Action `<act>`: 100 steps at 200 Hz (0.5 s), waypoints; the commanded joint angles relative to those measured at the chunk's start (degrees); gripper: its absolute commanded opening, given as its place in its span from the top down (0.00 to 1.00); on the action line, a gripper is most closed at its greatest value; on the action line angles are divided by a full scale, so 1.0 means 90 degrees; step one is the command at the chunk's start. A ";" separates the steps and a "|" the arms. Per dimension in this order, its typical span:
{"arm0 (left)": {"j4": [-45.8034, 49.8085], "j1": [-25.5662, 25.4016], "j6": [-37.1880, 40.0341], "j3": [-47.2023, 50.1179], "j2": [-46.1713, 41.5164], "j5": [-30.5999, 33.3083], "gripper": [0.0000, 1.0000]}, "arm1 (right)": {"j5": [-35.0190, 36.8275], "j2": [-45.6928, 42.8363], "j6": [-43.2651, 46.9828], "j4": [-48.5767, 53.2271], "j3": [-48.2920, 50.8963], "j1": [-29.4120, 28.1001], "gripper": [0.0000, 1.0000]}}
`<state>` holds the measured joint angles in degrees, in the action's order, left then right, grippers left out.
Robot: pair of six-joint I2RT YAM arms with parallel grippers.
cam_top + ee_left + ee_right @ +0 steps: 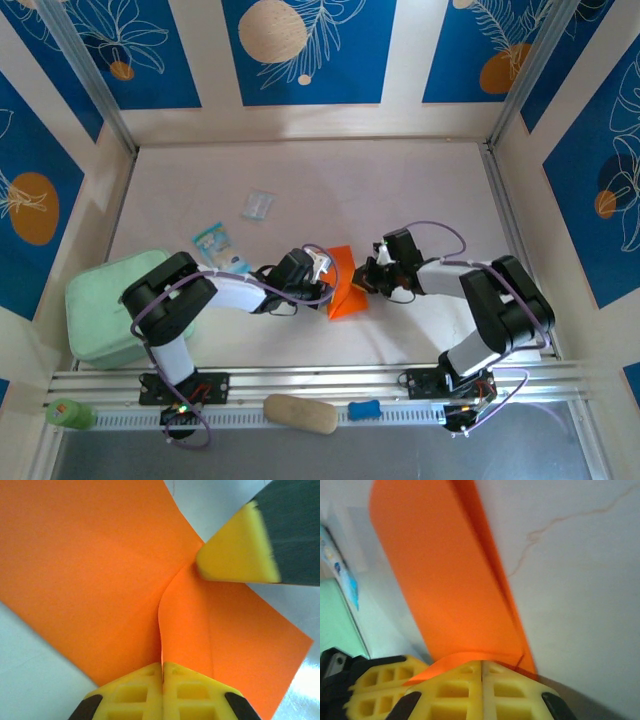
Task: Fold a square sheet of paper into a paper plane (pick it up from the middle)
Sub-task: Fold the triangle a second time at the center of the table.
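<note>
The square sheet of paper (346, 286) is bright orange, folded and lying on the table between my two grippers. My left gripper (318, 270) is at its left side and my right gripper (368, 281) at its right side. In the left wrist view the left gripper (162, 666) is shut on a curved fold of the orange paper (90, 570), and a yellow fingertip (235, 555) of the right gripper touches the sheet at the upper right. In the right wrist view the right gripper (482, 664) is shut on the lower edge of the paper (450, 590).
A mint green pad (112, 302) lies at the left. A blue-and-white packet (218, 248) and a clear wrapper (258, 205) lie behind the left arm. A beige object (300, 413) and a small blue object (365, 409) sit on the front rail.
</note>
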<state>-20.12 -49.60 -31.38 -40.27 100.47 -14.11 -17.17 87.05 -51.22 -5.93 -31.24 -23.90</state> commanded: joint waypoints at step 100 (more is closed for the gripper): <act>0.0775 0.0053 0.0066 -0.0023 0.0021 -0.0083 1.00 | 0.0487 0.0437 -0.0080 0.0150 0.0199 -0.0685 1.00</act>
<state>-19.29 -49.60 -31.38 -40.71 100.47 -14.15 -15.44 89.95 -51.44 -5.45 -31.88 -30.04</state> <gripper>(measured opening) 0.041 0.042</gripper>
